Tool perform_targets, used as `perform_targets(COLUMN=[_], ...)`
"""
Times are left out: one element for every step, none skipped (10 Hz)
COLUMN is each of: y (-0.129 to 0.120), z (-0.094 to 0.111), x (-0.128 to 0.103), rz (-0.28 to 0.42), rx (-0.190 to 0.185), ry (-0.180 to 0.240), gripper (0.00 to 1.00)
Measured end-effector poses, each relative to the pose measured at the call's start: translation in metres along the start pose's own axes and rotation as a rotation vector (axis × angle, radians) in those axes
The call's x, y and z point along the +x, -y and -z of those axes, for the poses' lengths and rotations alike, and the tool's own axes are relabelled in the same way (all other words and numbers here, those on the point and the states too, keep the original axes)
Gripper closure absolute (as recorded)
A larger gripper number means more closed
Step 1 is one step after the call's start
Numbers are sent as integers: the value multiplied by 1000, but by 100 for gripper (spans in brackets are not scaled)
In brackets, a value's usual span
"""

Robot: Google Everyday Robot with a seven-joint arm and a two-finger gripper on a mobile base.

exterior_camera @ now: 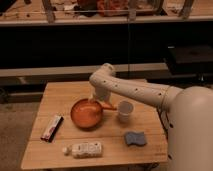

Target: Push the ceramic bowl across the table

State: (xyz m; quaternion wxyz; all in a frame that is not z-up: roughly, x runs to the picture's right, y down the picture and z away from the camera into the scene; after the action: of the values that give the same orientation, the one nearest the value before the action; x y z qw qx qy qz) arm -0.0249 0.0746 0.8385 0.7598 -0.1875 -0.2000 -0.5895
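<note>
The ceramic bowl (86, 113), round, shallow and glossy orange-brown, sits near the middle of the light wooden table (56, 95). My gripper (98, 102) hangs down from the white arm at the bowl's back right rim, several centimetres above it. The arm reaches in from the right and bends over the table's far side. The wrist hides part of the bowl's right rim.
A small white cup (125, 110) stands just right of the bowl. A blue sponge (135, 138) lies at the front right, a white bottle (85, 149) lies on its side at the front, and a dark snack packet (52, 127) lies at the left. Dark shelving stands behind the table.
</note>
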Motion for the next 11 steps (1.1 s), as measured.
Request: perform_targets(y=[0, 0, 2, 16, 27, 39, 44, 51, 53, 52, 51], z=[0, -1, -2, -7, -12, -19, -25, -28, -28, -26, -25], x=[0, 1, 4, 5, 1, -5, -9, -14, -18, -23, -27], rz=[7, 3, 8, 31, 49, 69, 84, 100, 111, 121, 128], rx=[2, 6, 9, 14, 16, 9, -6, -19, -28, -38, -44], ry=[0, 0, 0, 9, 20, 37, 46, 51, 50, 49, 51], gripper=[20, 20, 20, 20, 20, 20, 20, 20, 25, 34, 42])
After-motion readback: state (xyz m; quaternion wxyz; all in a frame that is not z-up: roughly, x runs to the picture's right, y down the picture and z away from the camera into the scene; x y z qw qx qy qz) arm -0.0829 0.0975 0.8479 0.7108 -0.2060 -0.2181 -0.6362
